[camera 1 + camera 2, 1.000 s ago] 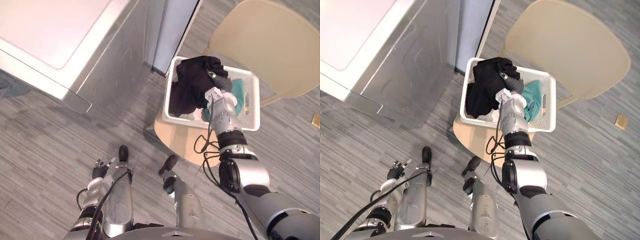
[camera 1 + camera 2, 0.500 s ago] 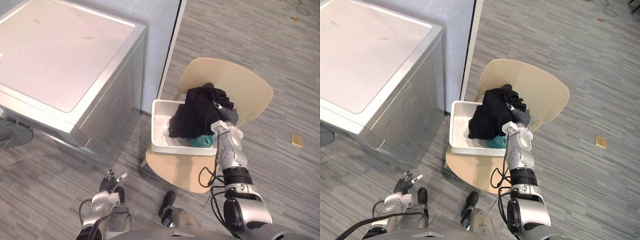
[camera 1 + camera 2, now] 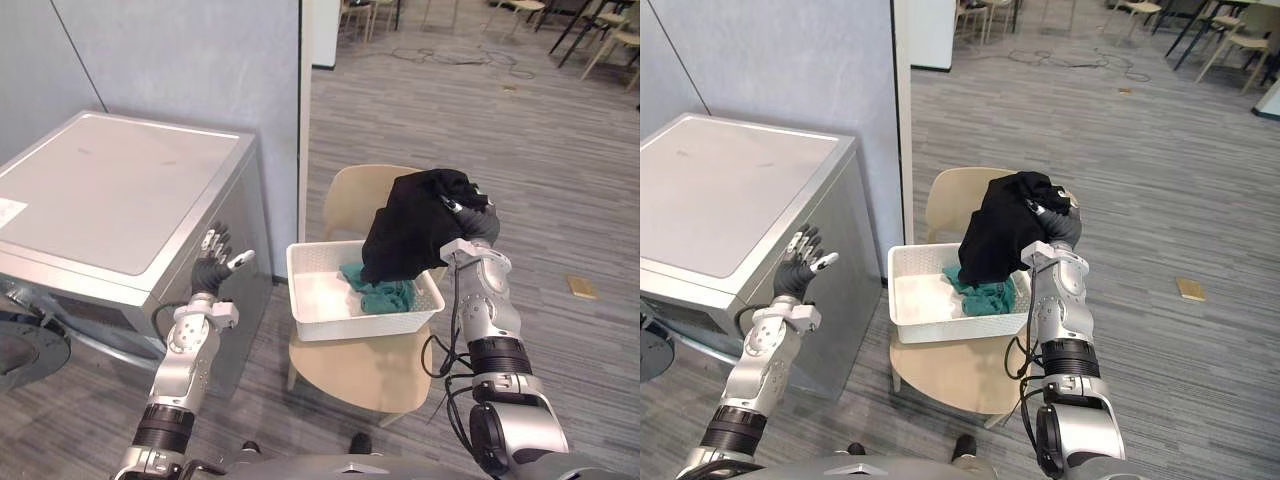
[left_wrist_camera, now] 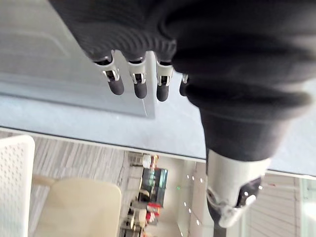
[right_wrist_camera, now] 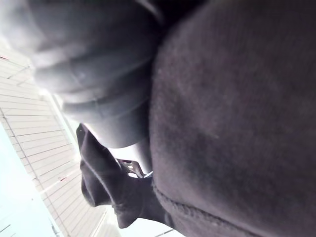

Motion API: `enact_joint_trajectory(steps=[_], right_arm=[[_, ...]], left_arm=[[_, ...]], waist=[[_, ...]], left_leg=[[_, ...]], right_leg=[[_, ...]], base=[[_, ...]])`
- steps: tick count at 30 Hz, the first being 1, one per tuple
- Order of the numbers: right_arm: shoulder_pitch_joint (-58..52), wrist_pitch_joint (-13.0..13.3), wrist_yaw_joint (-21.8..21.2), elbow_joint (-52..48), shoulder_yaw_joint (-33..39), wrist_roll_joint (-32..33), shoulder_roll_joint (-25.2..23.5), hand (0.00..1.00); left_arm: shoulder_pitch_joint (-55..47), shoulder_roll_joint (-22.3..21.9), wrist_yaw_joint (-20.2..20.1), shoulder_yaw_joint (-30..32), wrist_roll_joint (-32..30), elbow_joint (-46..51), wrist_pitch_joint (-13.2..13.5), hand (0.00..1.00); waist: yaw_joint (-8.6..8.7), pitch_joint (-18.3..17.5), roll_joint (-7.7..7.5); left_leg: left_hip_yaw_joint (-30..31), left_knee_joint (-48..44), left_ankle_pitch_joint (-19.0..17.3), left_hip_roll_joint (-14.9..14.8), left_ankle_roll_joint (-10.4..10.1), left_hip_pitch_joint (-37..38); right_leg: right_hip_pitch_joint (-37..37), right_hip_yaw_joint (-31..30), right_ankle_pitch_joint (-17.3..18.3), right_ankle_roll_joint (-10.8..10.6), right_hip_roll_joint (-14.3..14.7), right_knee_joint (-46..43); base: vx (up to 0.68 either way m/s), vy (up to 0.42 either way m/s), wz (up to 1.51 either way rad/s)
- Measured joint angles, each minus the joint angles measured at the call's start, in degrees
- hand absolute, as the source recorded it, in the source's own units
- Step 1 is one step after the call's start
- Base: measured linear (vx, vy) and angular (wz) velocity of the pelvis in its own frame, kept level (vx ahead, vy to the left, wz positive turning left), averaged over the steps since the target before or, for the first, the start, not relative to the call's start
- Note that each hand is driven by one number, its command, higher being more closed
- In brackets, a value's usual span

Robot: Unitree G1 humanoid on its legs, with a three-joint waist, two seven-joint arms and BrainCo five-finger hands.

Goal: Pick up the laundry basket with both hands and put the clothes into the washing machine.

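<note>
Left eye view: your right hand (image 3: 468, 214) grips the black garment (image 3: 408, 238), lifted at the laundry basket's (image 3: 362, 327) 1 o'clock; your left hand (image 3: 209, 274), spread and empty, hovers at its 9 o'clock.

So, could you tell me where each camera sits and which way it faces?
Left eye view: on the head, facing down-forward at washer, basket and chair; both arms show.
Right eye view: beside it, sharing that scene; right hand grips the black garment.
Left wrist view: along the left hand's open fingers towards wall and chair.
Right wrist view: right wrist, against the black garment.
</note>
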State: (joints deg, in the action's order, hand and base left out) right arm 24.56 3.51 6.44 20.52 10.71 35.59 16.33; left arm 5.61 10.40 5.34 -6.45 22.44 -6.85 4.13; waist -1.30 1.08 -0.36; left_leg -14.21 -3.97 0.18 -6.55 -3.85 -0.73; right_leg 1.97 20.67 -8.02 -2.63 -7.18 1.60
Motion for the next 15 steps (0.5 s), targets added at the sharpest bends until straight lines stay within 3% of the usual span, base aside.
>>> enact_joint_trajectory(steps=[6, 15], right_arm=[[-2.6, -1.6, -0.2, -3.9, -1.7, 0.0, 0.1, 1.00], [-4.4, -2.5, -1.7, -9.0, -6.8, 0.1, 0.1, 1.00]], left_arm=[[2.8, 0.1, -1.9, -5.8, 1.0, -1.6, -0.1, 0.00], [13.1, -1.8, -2.0, -14.6, 0.4, -16.6, -2.6, 0.00]], waist=[[1.27, -0.7, 0.35], [2.95, -1.1, 0.50]], left_leg=[[-0.1, 1.2, -0.1, 0.2, -0.1, 1.0], [-0.1, 3.3, 1.0, 0.2, -0.6, 2.2]], right_leg=[[-0.1, -1.4, -0.2, 0.2, 0.1, 0.7], [0.3, -2.9, -0.8, 0.1, 0.9, 1.5]], base=[[-0.04, 0.016, -0.11], [0.00, 0.000, -0.08]])
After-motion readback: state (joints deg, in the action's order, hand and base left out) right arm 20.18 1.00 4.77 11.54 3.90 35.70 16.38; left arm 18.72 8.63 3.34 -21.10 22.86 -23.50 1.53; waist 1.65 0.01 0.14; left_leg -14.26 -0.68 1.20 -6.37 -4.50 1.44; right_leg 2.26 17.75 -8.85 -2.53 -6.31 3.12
